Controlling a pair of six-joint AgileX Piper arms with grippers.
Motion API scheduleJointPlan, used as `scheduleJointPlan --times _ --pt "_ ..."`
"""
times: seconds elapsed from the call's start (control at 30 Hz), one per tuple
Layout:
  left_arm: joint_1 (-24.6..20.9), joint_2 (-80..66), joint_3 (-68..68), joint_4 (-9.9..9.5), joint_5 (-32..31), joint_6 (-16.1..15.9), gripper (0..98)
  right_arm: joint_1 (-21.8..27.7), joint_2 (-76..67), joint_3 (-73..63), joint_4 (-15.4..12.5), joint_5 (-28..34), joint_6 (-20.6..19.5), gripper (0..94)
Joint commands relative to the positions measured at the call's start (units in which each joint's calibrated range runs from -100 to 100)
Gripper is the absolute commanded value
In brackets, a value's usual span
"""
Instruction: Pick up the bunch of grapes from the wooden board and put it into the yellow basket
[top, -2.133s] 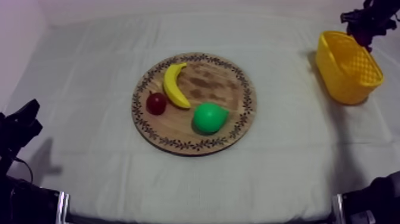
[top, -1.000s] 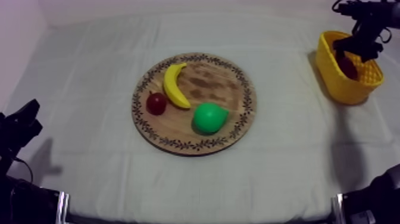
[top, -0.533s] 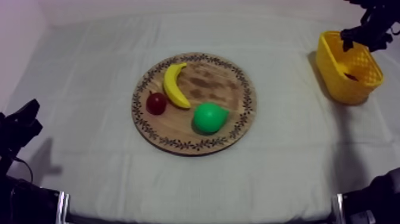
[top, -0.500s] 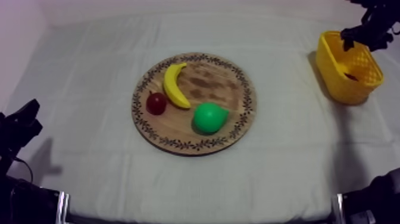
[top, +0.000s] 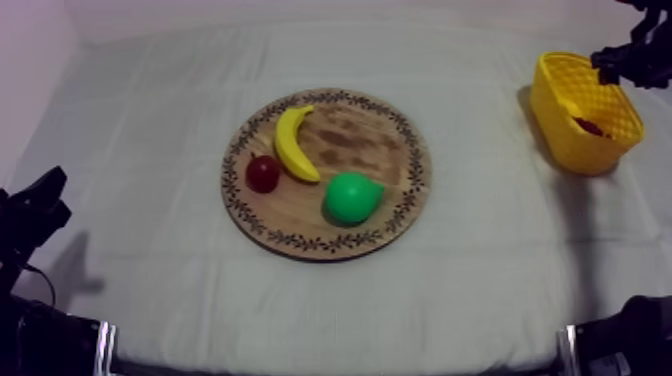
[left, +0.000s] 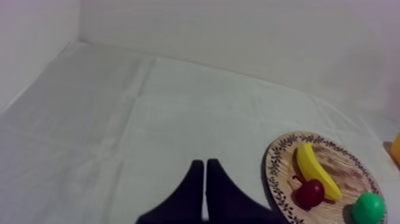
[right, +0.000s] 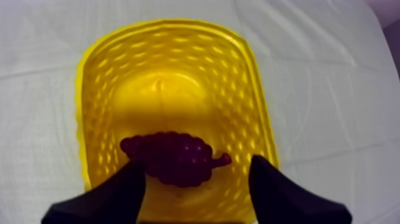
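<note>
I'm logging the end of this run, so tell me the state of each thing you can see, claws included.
bunch of grapes: lying in the yellow basket, free of both claws.
yellow basket: upright, grapes inside.
wooden board: lying flat.
banana: lying on the board.
pear: resting on the board.
small red fruit: on the board, beside the banana.
left claw: shut, empty.
right claw: open, empty, over the basket.
</note>
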Motion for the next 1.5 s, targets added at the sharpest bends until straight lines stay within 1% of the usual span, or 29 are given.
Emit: scheduleJointPlan --times 0.0,0.17,0.47,0.63,0.73,0.9,1.1,1.23,1.33,1.47 --pt "0.0 0.0 0.0 -0.02 0.0 0.0 0.1 0.0 -4.2 4.0 0.5 -2.1 -0.6 48.1" --pt "0.0 0.0 0.0 -0.02 0.0 0.0 0.1 -0.2 -11.9 12.6 2.0 -6.5 -2.4 46.8" --pt "0.0 0.0 0.0 -0.02 0.0 0.0 0.1 -1.0 -25.4 25.6 4.0 -11.2 -5.1 43.5" --pt "0.0 0.0 0.0 -0.02 0.0 0.0 0.1 -1.0 -32.8 34.5 5.6 -16.2 -6.8 43.3" --pt "0.0 0.0 0.0 -0.02 0.0 0.0 0.1 -1.5 -37.2 39.3 6.1 -17.7 -7.5 42.7" --pt "0.0 0.0 0.0 -0.02 0.0 0.0 0.1 -2.7 -43.9 44.7 4.5 -18.3 -6.3 40.5" --pt "0.0 0.0 0.0 -0.02 0.0 0.0 0.1 -4.1 -52.2 51.2 3.9 -18.3 -5.5 39.4" --pt "0.0 0.0 0.0 -0.02 0.0 0.0 0.1 -4.8 -58.0 55.7 2.9 -18.1 -4.3 37.7" --pt "0.0 0.0 0.0 -0.02 0.0 0.0 0.1 -5.4 -62.2 58.2 1.2 -17.4 -2.7 32.7" --pt "0.0 0.0 0.0 -0.02 0.0 0.0 0.1 -6.1 -67.8 60.2 -2.3 -15.7 0.5 21.2"
